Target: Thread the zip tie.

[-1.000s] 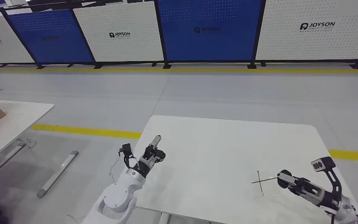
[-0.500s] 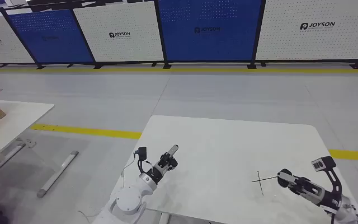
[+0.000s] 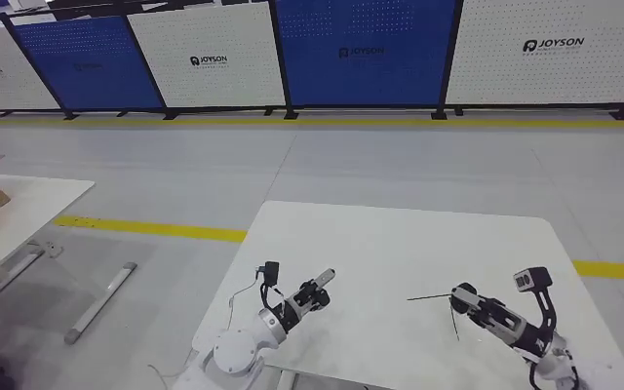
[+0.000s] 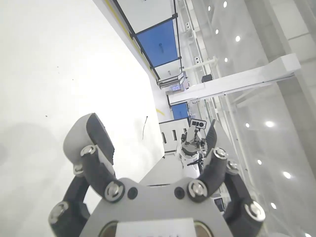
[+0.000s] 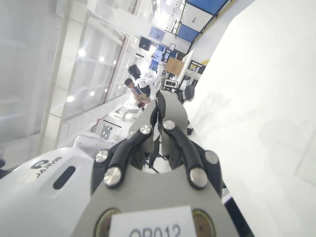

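The right gripper [image 3: 456, 294] is clamping one end of a thin black zip tie [image 3: 429, 296], its fingers pressed together on it. It is holding the tie roughly level over the table [image 3: 390, 234], with the free length pointing across toward the left gripper [image 3: 322, 282]. The left gripper is hanging over the near left part of the table with its fingers spread wide and nothing between them, well apart from the tie. A second tie [image 3: 454, 324] is lying flat on the table just beside the right gripper.

The main risk is probably coming from the single-ended hold. The strap is looking thin and springy, so its free end is likely to be drooping or swaying as the arms are closing the gap. That would leave the left fingers shutting on air or knocking the strap sideways. A narrow strip pinched between two pads could also be twisting or sliding in the grip, leaving the tail misaligned with the small slot (which end is being held is too small to tell). The loose tie near the right gripper could be getting swept along or snagged.
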You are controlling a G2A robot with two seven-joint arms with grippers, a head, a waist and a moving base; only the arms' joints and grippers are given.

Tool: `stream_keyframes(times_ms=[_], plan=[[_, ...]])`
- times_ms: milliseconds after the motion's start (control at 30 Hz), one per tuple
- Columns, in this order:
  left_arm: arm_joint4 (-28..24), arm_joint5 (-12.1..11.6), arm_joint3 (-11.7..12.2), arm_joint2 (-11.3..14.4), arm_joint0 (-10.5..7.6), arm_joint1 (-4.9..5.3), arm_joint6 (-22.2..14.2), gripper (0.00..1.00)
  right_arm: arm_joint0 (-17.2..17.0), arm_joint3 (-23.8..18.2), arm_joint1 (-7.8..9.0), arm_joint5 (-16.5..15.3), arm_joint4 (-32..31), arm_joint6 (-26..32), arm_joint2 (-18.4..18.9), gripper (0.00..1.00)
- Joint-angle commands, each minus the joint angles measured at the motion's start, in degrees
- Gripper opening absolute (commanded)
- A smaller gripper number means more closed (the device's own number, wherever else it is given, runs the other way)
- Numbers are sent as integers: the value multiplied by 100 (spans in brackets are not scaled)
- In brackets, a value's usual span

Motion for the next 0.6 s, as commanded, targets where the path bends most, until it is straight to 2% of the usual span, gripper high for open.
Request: stream_keyframes(times_ms=[0,233,300,433,567], plan=[[-2,-3,-2,-6,4,1,-12,100,0,0,2,0,7,6,4,0],[-2,-3,-2,-6,4,1,-12,100,0,0,2,0,7,6,4,0],[-22,39,34,47,-49,0,-117,100,-4,-19,-2,15,-3,-58,-4,0],[167,94,150,280,-147,-6,-291,100,-13,-127,-44,33,-27,-205,-210,0],[232,84,265,589,-261,-42,-280,100,161,70,-99,182,-111,-183,-554,0]])
